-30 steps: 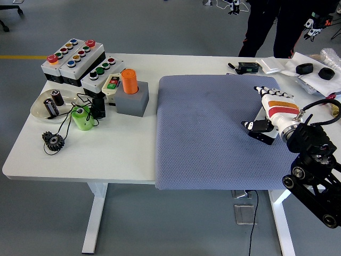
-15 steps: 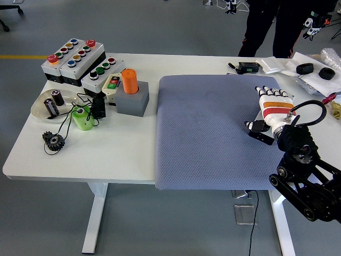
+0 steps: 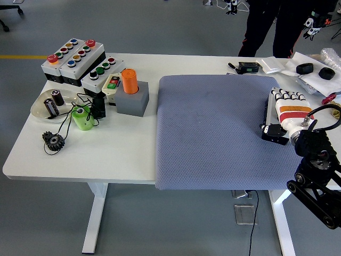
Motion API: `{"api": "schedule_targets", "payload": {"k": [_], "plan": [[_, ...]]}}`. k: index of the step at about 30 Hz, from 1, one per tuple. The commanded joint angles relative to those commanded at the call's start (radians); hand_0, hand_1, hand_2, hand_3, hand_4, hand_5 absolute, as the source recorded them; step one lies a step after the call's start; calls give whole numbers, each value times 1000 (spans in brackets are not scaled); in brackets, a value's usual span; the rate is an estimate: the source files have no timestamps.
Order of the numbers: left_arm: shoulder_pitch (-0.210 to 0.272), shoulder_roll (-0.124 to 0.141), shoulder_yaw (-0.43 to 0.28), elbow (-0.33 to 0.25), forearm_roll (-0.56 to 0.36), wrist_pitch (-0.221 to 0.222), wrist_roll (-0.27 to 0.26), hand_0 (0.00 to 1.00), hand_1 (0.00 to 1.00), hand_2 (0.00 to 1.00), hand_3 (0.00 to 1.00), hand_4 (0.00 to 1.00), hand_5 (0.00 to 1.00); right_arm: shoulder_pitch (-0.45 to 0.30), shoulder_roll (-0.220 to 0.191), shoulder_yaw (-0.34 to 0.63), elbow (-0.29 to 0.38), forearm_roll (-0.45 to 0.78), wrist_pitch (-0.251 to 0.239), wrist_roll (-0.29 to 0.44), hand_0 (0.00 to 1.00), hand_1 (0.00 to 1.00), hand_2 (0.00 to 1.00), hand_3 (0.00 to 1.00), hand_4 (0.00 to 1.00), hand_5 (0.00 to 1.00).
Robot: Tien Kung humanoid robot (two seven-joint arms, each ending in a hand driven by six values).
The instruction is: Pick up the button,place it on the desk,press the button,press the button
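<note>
Button boxes (image 3: 74,60) far left on table (image 3: 133,149), partly overlapping each other, untouched. Right hand (image 3: 286,114) over blue mat's (image 3: 213,133) right edge, fingers extended, seemingly holding a black-and-white box; it's shifted right since earlier.

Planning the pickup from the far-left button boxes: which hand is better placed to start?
Probably the left, though it is out of view. The button boxes sit at the table's far left, while the right hand, holding a box, hovers over the gray mat at the right edge.

Button boxes (image 3: 80,61) far-left — mat (image 3: 218,130) ctr-right
</note>
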Motion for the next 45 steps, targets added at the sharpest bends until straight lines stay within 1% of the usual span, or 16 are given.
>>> {"api": "schedule_targets", "payload": {"k": [3,8,10,13,14,15,19,20,27,30,32,37,38,43,44,45], "plan": [[-1,0,3,0,-5,-1,-1,679,733,744,549,411,998,-21,-20,16,12,0,0,0,998,964,998,991,853,387],[-3,0,2,1,-5,-1,0,679,733,743,550,410,998,-50,-24,45,17,8,-20,5,998,960,998,998,845,374],[-3,-1,-1,1,-2,-1,1,679,733,743,550,410,998,-60,-7,73,10,79,-53,12,998,960,998,998,845,374],[-3,-2,-9,1,9,1,4,679,733,743,550,410,998,-51,27,105,-15,184,-67,10,998,960,998,998,845,374],[-3,-2,-10,1,11,1,5,679,733,743,551,410,998,-48,34,111,-22,194,-68,8,929,932,998,998,836,359],[-3,-2,-12,1,13,1,5,679,733,743,551,410,998,-42,45,122,-38,205,-68,5,929,932,998,998,836,359],[-3,-2,-5,0,2,0,2,679,733,743,551,410,998,-35,63,150,-78,230,-75,-5,929,932,998,998,836,359],[-3,-2,-4,0,0,0,1,679,733,743,550,409,998,-33,67,157,-86,234,-80,-8,911,925,998,998,832,344],[-3,-1,-7,0,6,0,2,678,733,743,550,409,998,-40,99,207,-95,210,-116,-18,894,923,998,998,832,331],[-3,-1,-9,0,9,0,2,678,733,743,550,409,998,-37,110,207,-101,210,-117,-25,894,923,998,998,832,331],[-3,-1,-11,0,10,0,3,679,733,743,549,410,998,-31,120,205,-113,215,-110,-33,869,911,998,998,831,324],[-3,-2,-14,0,14,1,3,679,733,743,549,410,998,-10,145,210,-154,231,-87,-61,869,911,998,998,831,324],[-3,-2,-14,0,15,1,3,679,733,743,550,410,998,-7,149,214,-159,236,-87,-64,839,891,998,998,830,312],[-3,-2,-16,-1,16,1,3,679,733,743,550,410,998,-8,172,272,-172,301,-112,-65,839,891,998,998,830,312],[-3,-2,-16,-1,16,1,3,679,732,743,550,410,998,-8,173,277,-173,306,-116,-65,763,797,966,998,817,278],[-3,-2,-16,-1,17,1,3,679,732,743,550,410,998,-8,174,281,-175,310,-121,-65,763,797,966,998,817,278]]}}
